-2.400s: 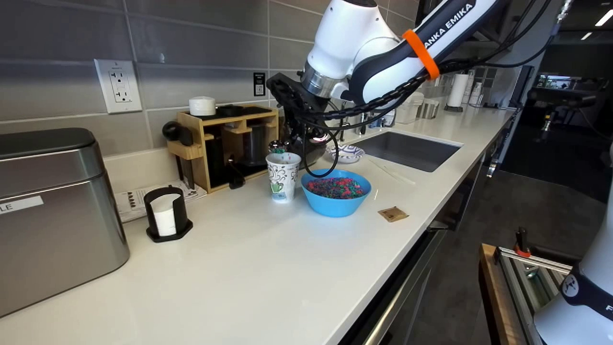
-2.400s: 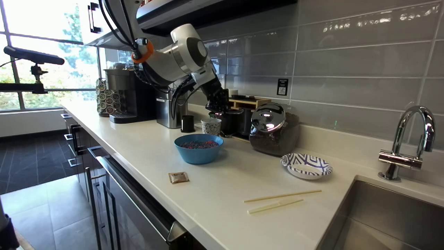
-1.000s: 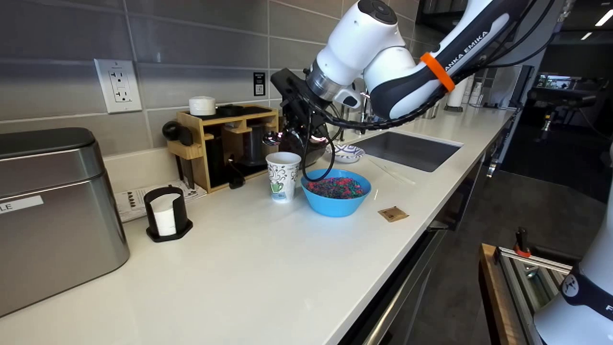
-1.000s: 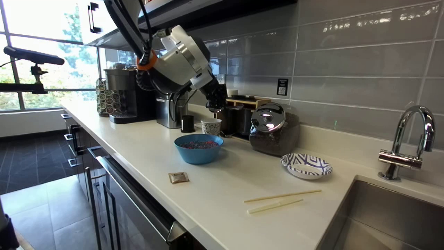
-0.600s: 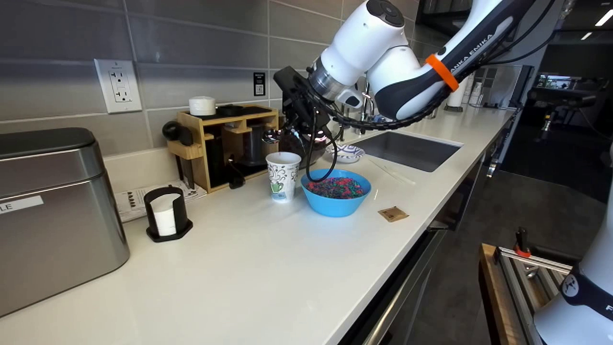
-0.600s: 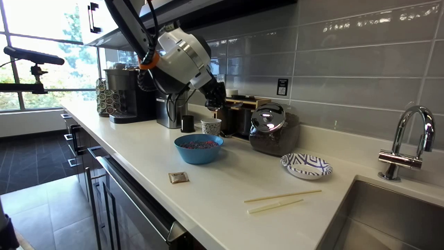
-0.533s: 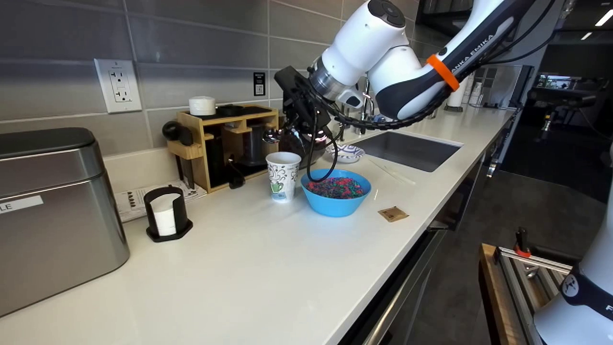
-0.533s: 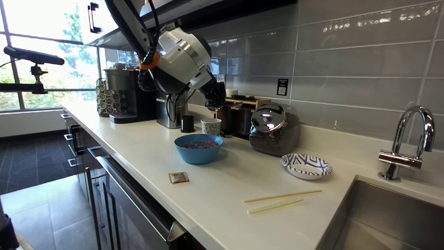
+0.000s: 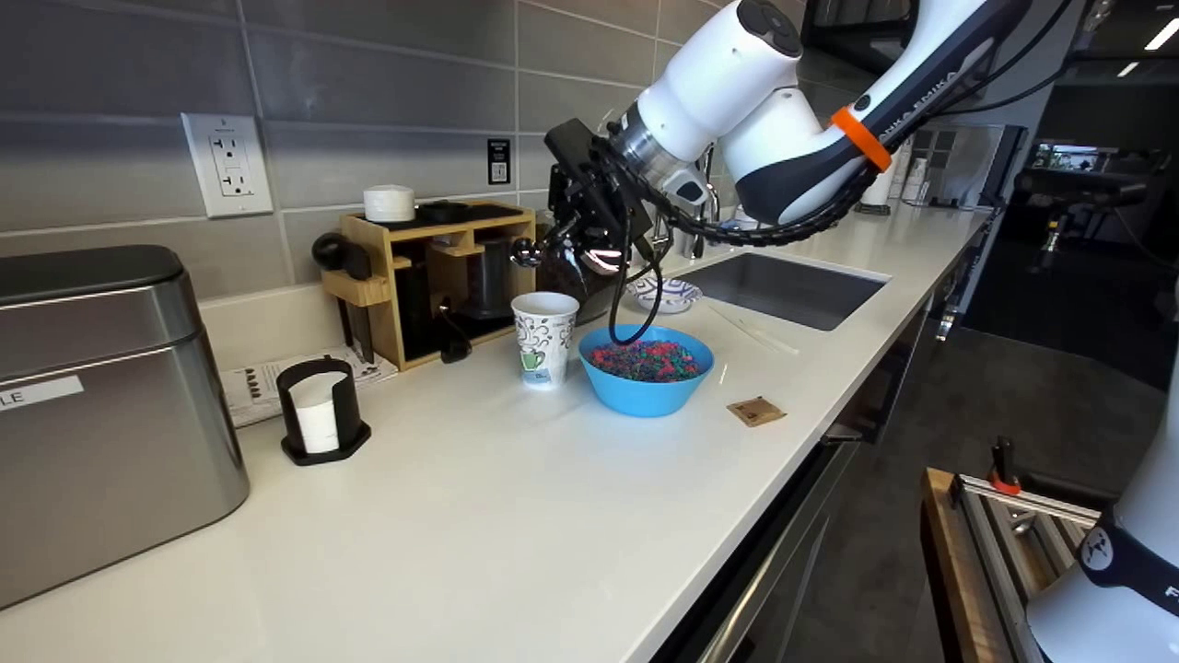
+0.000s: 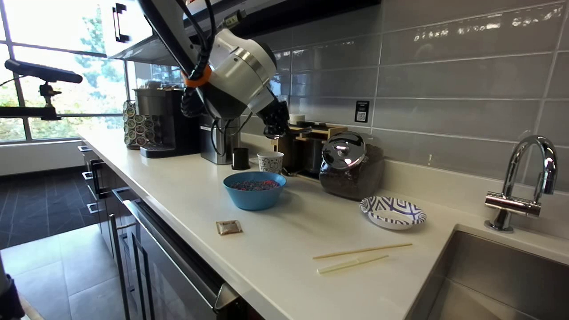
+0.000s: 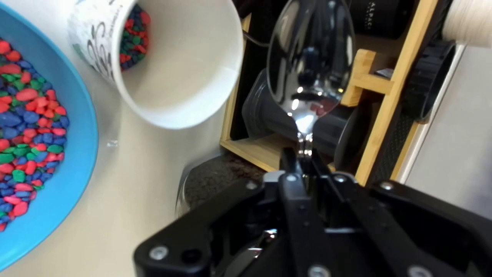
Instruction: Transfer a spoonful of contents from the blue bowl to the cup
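Observation:
The blue bowl [image 9: 645, 391] stands on the counter and holds the contents [image 11: 32, 134], small red, blue and green pebbles. The white patterned cup [image 9: 543, 341] stands upright close beside it; the bowl and cup also show in the other views [image 10: 254, 200] [image 10: 270, 162]. In the wrist view, a small heap of pebbles lies inside the cup [image 11: 180, 96]. My gripper [image 11: 303, 163] is shut on the handle of a metal spoon [image 11: 311, 57]. The spoon's bowl looks empty and is apart from the cup, above and behind it in an exterior view [image 9: 527, 251].
A wooden rack [image 9: 442, 276] and a lidded glass jar [image 10: 351, 169] stand by the wall. A black holder [image 9: 322, 414], a steel bin [image 9: 110, 433], a paper bowl [image 10: 392, 215], a packet [image 10: 229, 227], thin sticks [image 10: 362, 252] and a sink [image 10: 502, 275] are nearby.
About two seconds ago the spoon was lower, at the cup's rim, with coloured pebbles showing there. The spoon has risen, the wrist has turned, and the arm has drawn back slightly from the cup.

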